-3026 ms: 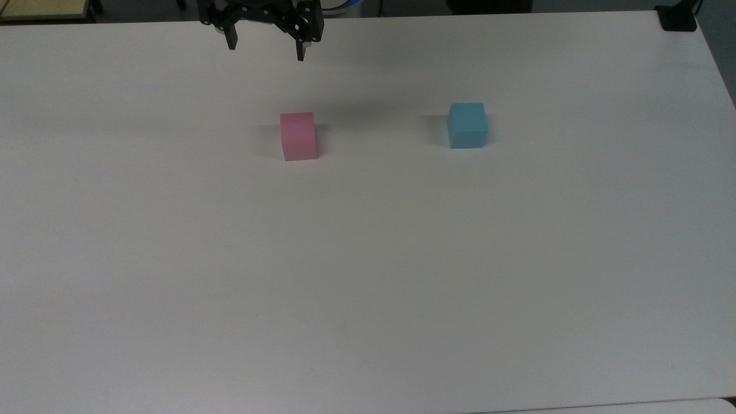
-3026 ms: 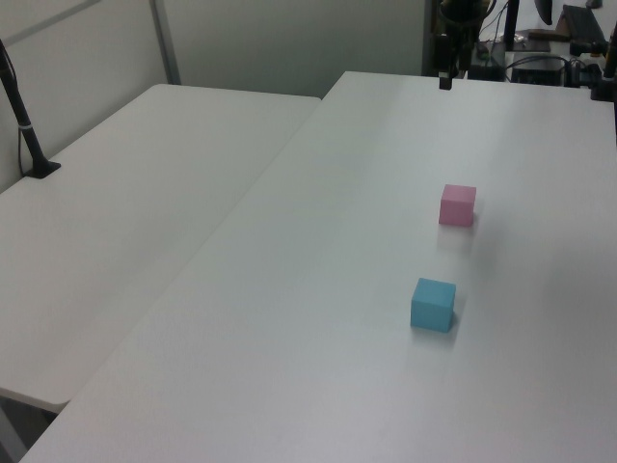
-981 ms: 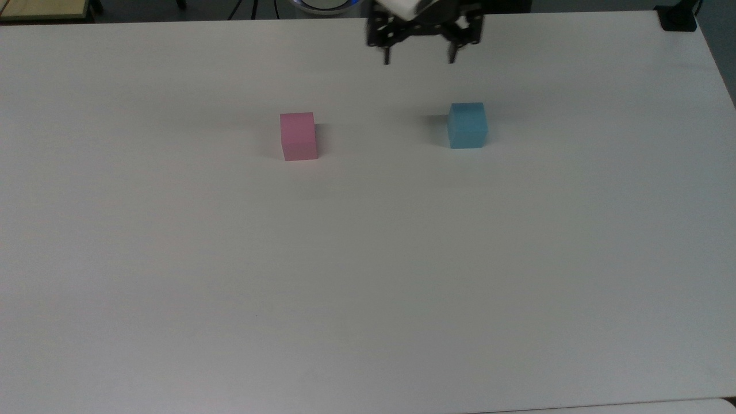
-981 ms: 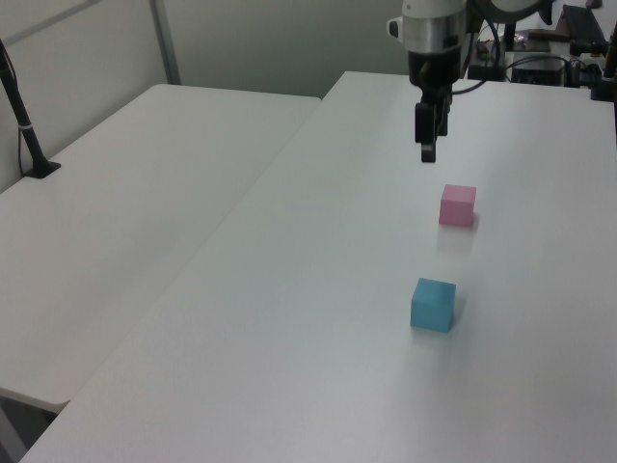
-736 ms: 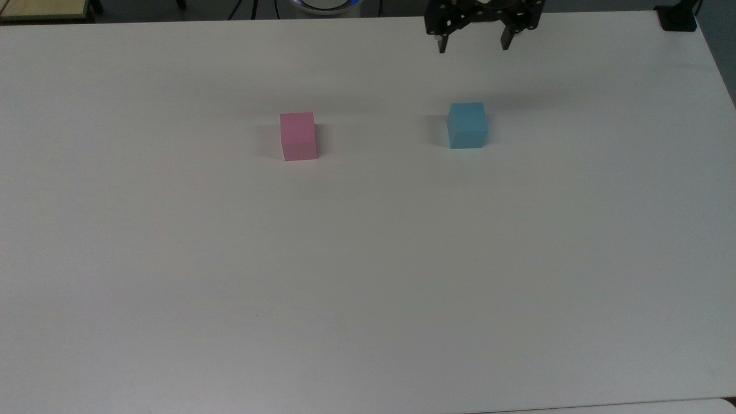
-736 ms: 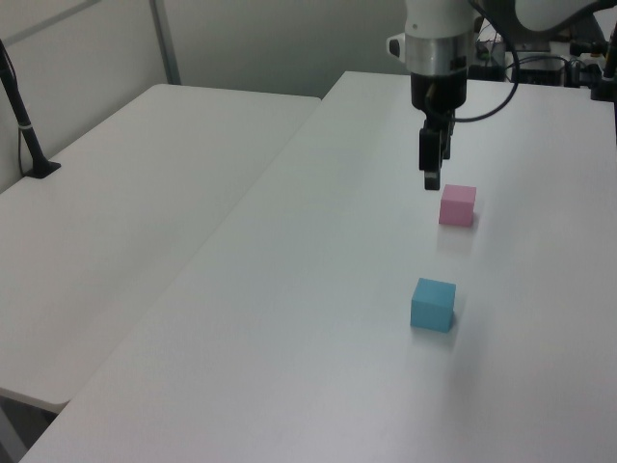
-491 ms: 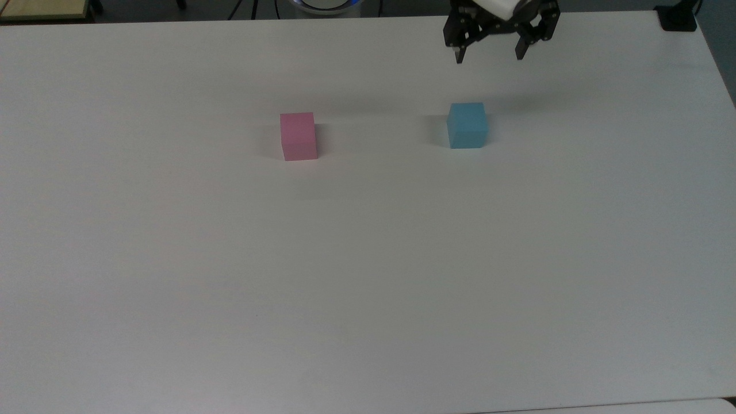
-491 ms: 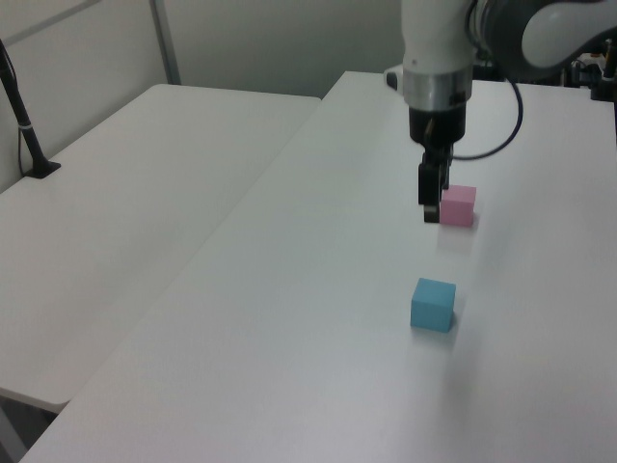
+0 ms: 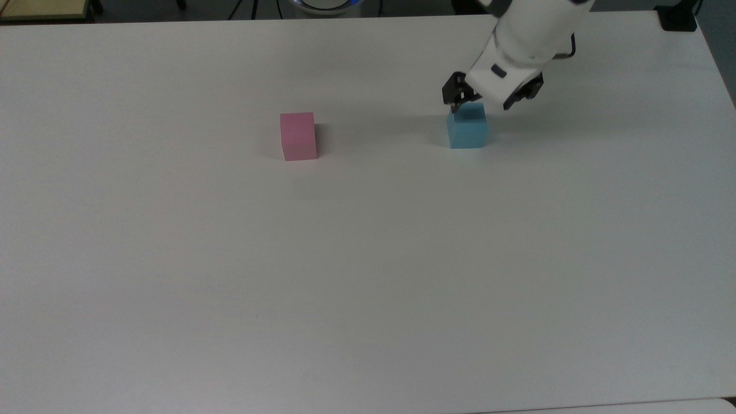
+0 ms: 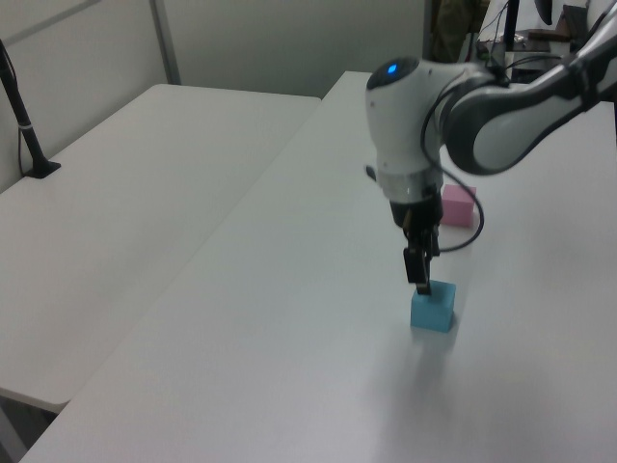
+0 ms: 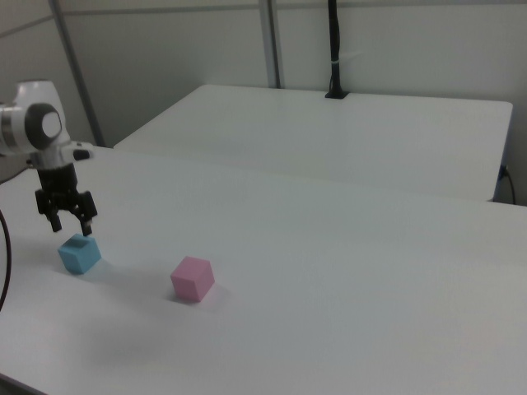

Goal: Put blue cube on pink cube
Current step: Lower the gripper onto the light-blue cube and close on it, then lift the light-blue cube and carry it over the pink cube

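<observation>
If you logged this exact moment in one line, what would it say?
phase: reaching | hand: open, just above blue cube | blue cube: on table | pink cube: apart, bare

A lab: bare white tables (image 10: 145,183) (partition walls (image 11: 395,41) behind).

Even soft overhead light; faint shadows beside cubes; white table (image 9: 368,259) slightly washed out, mild grain.

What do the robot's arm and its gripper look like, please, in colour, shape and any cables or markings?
The arm is glossy white with rounded, bulbous links and a grey joint section; a small blue light glows on the top of one link in the left view. A thin black cable loops beside the wrist. The gripper is black, with two slim, angular fingers.
</observation>
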